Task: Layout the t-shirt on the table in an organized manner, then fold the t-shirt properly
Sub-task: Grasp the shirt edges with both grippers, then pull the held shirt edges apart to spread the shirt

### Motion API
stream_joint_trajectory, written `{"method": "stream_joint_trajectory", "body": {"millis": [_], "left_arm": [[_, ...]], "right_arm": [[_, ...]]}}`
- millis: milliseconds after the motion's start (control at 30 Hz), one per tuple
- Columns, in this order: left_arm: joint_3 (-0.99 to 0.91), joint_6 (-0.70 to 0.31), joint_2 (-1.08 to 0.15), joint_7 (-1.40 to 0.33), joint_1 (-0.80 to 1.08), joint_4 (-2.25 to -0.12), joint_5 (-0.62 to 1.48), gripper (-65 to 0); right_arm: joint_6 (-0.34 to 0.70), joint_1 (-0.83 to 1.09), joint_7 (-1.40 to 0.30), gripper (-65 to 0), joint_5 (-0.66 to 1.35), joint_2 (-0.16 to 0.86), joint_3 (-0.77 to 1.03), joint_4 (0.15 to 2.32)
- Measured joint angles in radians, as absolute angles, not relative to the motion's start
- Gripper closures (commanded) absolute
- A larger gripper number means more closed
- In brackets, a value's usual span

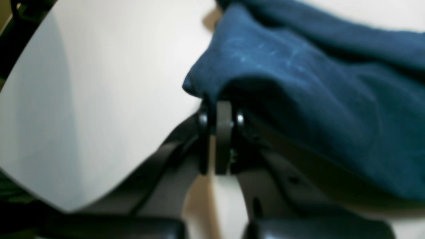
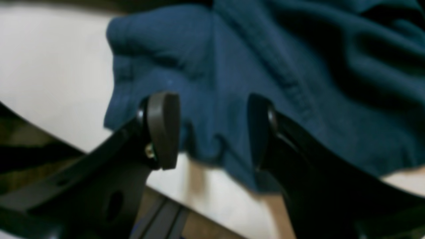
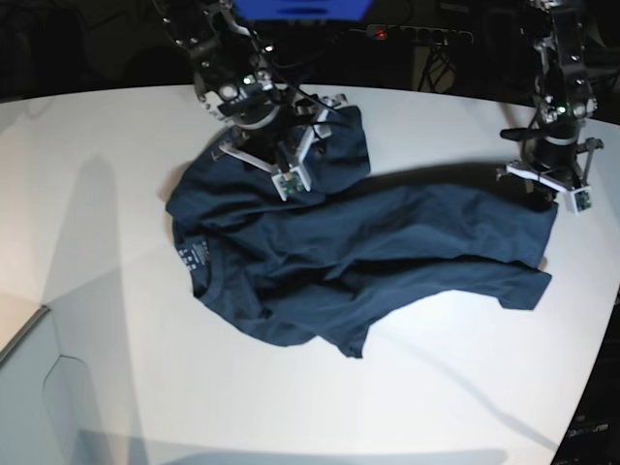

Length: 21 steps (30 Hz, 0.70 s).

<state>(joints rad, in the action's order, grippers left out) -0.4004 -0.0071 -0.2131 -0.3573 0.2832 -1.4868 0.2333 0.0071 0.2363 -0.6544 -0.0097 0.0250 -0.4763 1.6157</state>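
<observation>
The dark navy t-shirt lies wrinkled and partly spread on the white table, collar toward the left. In the left wrist view my left gripper is shut on a raised fold at the t-shirt edge. Its arm stands over the shirt's right end in the base view. My right gripper is open, and the bunched hem of the t-shirt sits between its two fingers. That arm leans over the shirt's upper left part.
The table's curved edge runs down the right side, and another edge cuts the lower left corner. Behind the table it is dark, with a power strip and cables. A blue object sits at the top.
</observation>
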Motion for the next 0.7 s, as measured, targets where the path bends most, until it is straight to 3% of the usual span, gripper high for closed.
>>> {"method": "stream_joint_trajectory", "body": {"millis": [167, 300, 500, 600, 700], "left_arm": [[-0.4, -0.006, -0.21, -0.358, 0.25, -1.486, 0.231, -22.2], [-0.398, -0.004, -0.21, -0.347, 0.207, -1.493, 0.234, -24.1], [-0.406, 0.001, -0.211, -0.406, 0.285, -1.688, 0.236, -25.1], [-0.416, -0.002, -0.207, -0.48, 0.313, -1.711, 0.233, -32.0], [-0.465, -0.008, -0.165, -0.49, 0.311, -1.687, 0.235, -43.5]], "right_arm": [[0.007, 0.26, -0.587, -32.8, -0.01, 0.026, -0.478, 1.565], [0.007, 0.261, -0.589, -32.8, -0.012, 0.036, -0.52, 1.556], [0.007, 0.294, -0.585, -32.8, -0.01, 0.05, -0.59, 1.576], [0.007, 0.285, -0.582, -32.8, -0.01, 0.052, -0.601, 1.579], [0.006, 0.281, -0.578, -32.9, -0.01, 0.051, -0.601, 1.584]]}}
